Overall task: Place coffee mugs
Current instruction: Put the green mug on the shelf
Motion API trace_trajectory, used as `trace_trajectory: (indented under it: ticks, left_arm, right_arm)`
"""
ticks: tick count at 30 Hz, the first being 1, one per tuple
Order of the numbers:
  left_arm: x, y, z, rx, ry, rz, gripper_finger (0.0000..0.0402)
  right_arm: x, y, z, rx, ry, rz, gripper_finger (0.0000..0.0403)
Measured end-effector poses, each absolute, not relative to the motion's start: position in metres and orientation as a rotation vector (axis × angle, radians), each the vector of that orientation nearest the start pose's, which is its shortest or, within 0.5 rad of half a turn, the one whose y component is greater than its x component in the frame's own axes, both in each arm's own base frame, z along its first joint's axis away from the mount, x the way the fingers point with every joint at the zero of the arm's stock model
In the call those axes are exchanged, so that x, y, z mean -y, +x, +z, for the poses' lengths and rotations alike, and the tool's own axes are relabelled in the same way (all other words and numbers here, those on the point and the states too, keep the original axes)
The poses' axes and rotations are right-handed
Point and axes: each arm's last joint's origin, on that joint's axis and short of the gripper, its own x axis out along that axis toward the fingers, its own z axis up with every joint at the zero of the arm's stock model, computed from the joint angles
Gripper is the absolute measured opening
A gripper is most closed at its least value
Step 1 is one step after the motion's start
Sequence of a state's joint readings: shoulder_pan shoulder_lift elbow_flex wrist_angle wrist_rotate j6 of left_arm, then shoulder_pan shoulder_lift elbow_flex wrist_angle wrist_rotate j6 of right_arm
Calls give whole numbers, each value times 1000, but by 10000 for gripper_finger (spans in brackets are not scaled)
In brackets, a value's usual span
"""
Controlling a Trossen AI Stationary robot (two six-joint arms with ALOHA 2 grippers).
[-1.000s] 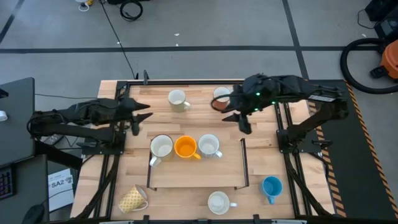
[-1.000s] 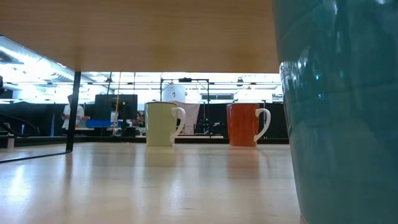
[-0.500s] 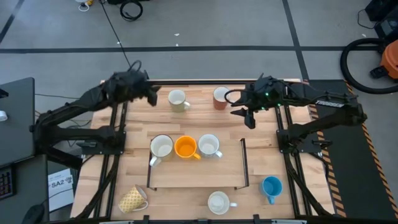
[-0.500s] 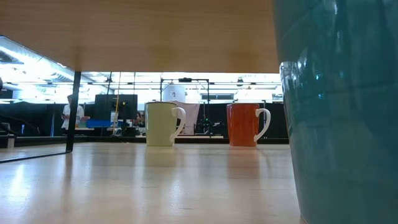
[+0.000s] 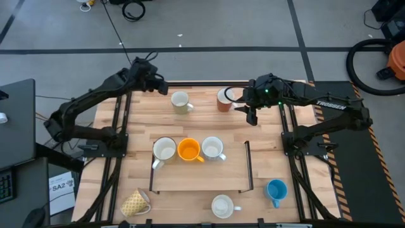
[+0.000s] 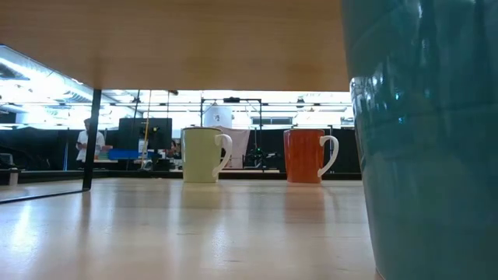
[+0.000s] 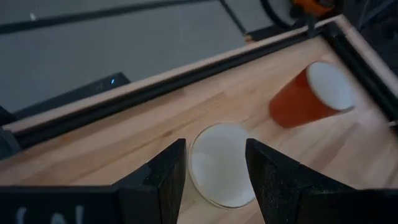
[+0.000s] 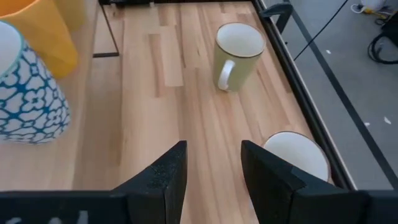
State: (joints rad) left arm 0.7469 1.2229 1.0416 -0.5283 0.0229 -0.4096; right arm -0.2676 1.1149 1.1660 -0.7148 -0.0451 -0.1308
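Your left gripper, jaws parted and empty, hangs above the cream mug at the table's far edge; the right gripper, likewise parted, waits beside the reddish mug. Hard, slick, breakable: pinch the rim.

We see wooden counter, black frame on it, orange vacuum and cable coil on floor.

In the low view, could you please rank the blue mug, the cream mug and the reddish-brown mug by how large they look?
1. Blue mug: by far the largest in the picture, but it stands right at the camera, so this says little of its real size.
2. Cream mug and reddish-brown mug: these look alike, so no ranking between them.
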Motion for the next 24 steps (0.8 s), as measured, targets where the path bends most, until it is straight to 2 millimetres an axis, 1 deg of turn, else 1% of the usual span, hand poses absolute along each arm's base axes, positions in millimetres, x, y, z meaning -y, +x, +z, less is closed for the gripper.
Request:
trace_trajectory:
  ticks: [4, 9, 19, 24]
  left_arm:
    - [-185, 191, 289, -576, -678, 857, 173]
    - [-193, 195, 273, -657, -713, 877, 173]
    - [-193, 216, 244, -770, -778, 865, 173]
    - [-190, 224, 236, -811, -777, 843, 173]
  right_arm:
    - [62, 213, 354, -661, -20, -191, 156]
    - [68, 212, 354, -659, -12, -216, 156]
    - [74, 210, 354, -659, -2, -243, 156]
    - [74, 210, 354, -659, -1, -238, 156]
